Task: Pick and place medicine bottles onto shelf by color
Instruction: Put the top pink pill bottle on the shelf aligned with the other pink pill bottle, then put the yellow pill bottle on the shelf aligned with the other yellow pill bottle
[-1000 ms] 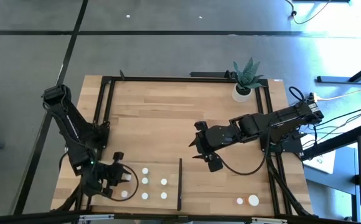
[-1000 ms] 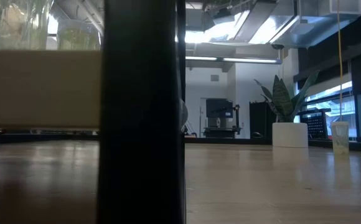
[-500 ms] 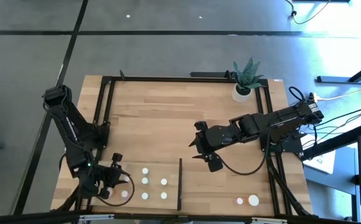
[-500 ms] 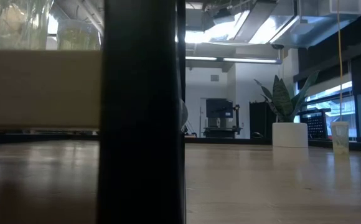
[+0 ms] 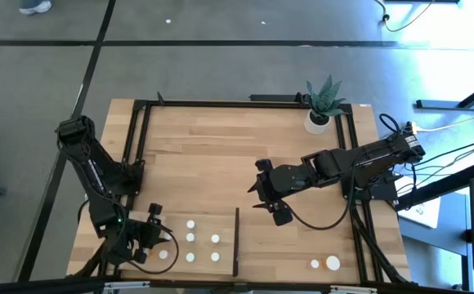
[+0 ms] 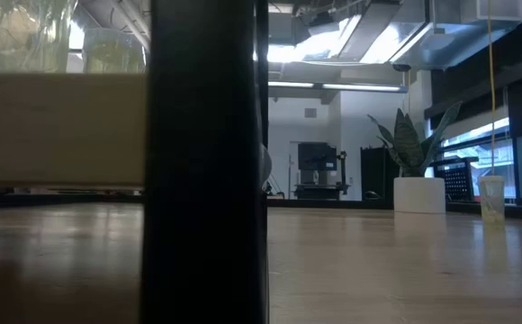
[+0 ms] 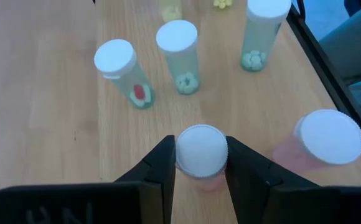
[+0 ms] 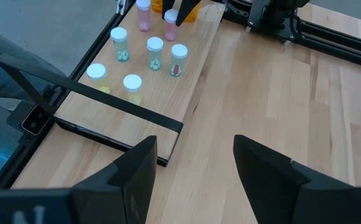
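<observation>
the pink bottle stands upright, long axis vertical, white cap up, at the left end of the shelf. the left gripper pinches it, one finger on each side of the cap. a second pink bottle stands just beside it. three green bottles stand upright farther along the shelf, caps up, two of them close together and the third a little farther off. the right gripper hangs over mid-table, fingers spread, holding nothing. two more bottles stand on the table beyond the shelf's black strip.
</observation>
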Robot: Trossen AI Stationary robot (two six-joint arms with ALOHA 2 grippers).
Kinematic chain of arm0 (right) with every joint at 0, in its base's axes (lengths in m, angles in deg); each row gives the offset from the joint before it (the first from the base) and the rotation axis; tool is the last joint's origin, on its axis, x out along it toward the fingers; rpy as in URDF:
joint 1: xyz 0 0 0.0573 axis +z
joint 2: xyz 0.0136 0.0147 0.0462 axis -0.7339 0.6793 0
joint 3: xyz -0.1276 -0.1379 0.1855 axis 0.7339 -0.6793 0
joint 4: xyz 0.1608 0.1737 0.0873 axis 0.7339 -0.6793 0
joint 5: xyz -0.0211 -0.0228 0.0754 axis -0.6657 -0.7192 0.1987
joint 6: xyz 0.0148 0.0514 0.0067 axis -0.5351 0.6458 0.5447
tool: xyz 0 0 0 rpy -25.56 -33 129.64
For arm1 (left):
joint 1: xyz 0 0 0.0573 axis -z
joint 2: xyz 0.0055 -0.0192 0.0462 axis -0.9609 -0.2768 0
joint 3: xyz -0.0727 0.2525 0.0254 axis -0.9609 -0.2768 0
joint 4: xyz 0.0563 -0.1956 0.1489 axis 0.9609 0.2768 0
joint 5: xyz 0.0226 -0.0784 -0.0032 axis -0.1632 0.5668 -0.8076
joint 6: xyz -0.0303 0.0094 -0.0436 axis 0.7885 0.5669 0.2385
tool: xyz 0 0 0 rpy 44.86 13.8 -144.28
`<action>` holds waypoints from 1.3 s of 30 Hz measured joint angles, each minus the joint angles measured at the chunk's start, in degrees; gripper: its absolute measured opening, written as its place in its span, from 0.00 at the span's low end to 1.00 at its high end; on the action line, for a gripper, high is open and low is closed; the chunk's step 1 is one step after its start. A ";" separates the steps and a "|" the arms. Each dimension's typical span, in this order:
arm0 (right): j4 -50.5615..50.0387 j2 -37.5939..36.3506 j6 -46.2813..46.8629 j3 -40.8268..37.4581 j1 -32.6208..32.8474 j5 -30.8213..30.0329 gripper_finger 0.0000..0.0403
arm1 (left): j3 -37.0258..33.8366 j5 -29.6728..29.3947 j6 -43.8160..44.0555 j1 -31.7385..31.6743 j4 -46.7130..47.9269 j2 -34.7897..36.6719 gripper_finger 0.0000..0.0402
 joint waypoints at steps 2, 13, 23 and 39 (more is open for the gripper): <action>0.04 0.00 0.09 0.00 0.00 0.00 0.53 | 0.00 0.11 0.02 -0.02 -0.12 0.00 0.27; 0.07 0.00 0.04 0.00 0.00 0.00 0.53 | -0.17 0.75 1.66 -0.02 -0.52 -0.11 0.43; 0.07 0.00 0.01 0.00 0.00 0.00 0.53 | -0.17 0.09 1.63 -0.01 -0.82 -0.11 0.57; 0.09 0.00 0.07 0.00 0.00 0.00 0.53 | 1.15 -0.97 1.33 -0.02 -0.81 5.41 0.60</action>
